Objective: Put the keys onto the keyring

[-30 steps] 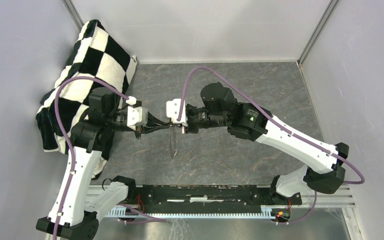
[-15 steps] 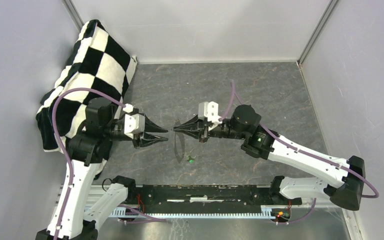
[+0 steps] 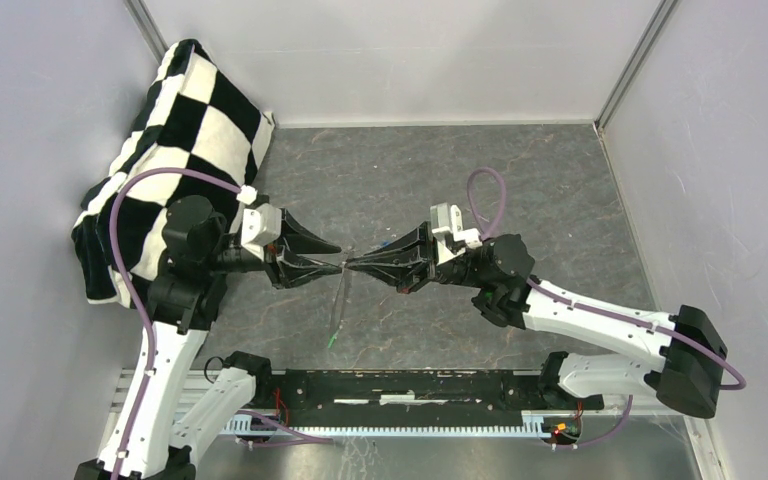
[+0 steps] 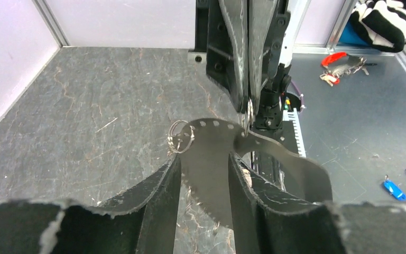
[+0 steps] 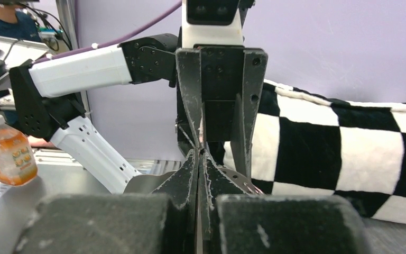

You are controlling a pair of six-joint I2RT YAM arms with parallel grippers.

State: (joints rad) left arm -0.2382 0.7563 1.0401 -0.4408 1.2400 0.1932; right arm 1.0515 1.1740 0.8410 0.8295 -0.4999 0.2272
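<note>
The keyring (image 3: 338,305) is a thin grey plate that hangs from the shut tips of my right gripper (image 3: 348,265) down toward the table. A green speck, the green key (image 3: 332,343), shows at its lower end; I cannot tell whether it hangs there or lies on the table. My left gripper (image 3: 341,257) meets the right one tip to tip, jaws apart. In the left wrist view the keyring (image 4: 206,143) is a grey dotted band between the open left fingers (image 4: 172,174), with a small wire ring (image 4: 181,136) at its edge. The right gripper (image 4: 247,114) pinches its top.
A black-and-white checkered cloth (image 3: 175,130) is heaped at the back left, close behind the left arm. A black rail (image 3: 400,385) runs along the near edge. Beyond it lie small blue pieces (image 4: 393,189) and red-handled bits (image 4: 338,61). An orange bottle (image 5: 8,153) stands off-table.
My left gripper went from shut to open, drew back, then returned to the right gripper's tips. The right arm pulled back to the right. The plate stayed with the right gripper.
</note>
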